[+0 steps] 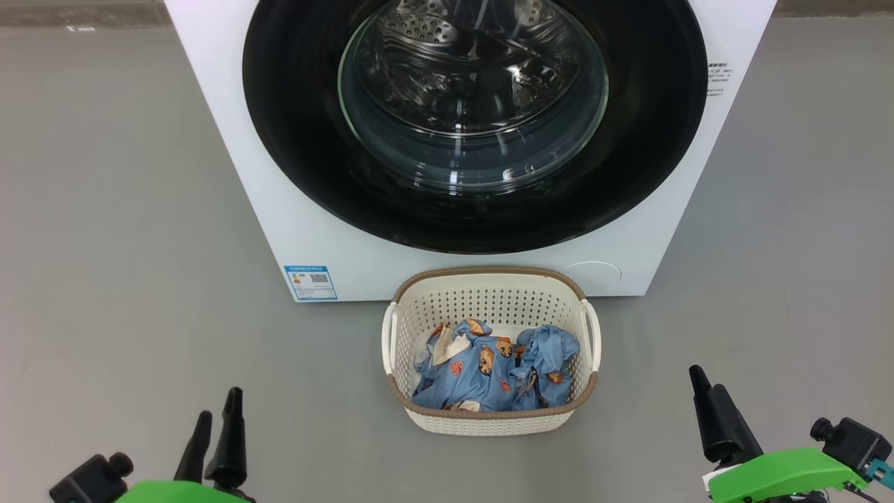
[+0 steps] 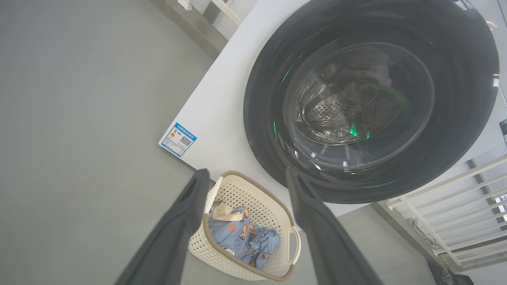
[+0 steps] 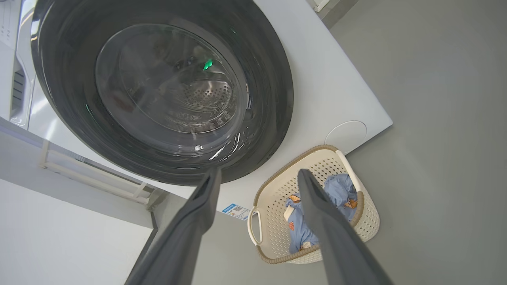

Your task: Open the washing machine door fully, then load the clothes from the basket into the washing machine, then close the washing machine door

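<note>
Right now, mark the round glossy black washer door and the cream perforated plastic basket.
Round glossy black door (image 1: pixel 293 126): head view, left black ring.
Cream perforated basket (image 1: pixel 489 302): head view, far inner wall.

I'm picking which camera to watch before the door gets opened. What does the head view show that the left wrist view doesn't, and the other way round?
Head view's own: the right gripper, open at lower right, and a round white cap low on the washing machine.
Left wrist view's own: a white railing beside the machine.
Shared: the washing machine door, closed; the basket holding the clothes; the blue label sticker; the left gripper, open.
</note>
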Motion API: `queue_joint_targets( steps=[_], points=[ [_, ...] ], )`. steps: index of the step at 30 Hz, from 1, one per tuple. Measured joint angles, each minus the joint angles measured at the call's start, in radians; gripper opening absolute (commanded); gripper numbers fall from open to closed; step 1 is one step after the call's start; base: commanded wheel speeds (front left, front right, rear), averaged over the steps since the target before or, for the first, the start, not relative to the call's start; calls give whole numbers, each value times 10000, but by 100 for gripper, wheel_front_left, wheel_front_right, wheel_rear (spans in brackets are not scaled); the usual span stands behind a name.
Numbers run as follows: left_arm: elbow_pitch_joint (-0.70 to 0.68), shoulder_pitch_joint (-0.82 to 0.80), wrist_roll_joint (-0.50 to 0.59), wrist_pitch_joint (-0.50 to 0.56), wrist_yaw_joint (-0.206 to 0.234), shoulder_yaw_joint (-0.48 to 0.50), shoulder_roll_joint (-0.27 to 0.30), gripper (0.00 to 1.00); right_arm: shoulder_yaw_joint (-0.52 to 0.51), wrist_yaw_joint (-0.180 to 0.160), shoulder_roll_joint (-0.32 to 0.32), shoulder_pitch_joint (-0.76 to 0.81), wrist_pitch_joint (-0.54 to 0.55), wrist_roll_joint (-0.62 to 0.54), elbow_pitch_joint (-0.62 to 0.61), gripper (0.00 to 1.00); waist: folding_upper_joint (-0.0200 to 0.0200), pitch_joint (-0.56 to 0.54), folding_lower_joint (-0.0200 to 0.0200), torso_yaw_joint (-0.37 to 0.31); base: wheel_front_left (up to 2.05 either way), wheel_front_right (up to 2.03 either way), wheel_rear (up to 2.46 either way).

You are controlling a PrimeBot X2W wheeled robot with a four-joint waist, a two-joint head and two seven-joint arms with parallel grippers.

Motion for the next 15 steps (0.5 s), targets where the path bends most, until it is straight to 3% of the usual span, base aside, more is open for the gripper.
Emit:
queue_joint_targets(
  steps=[15],
  points=[
    [-226,-26,1722,-428,-10,-205,27,100,71,0,-67,-5,-437,-1498,-15,100,0,94,-1,44,0,0,0]
  ],
)
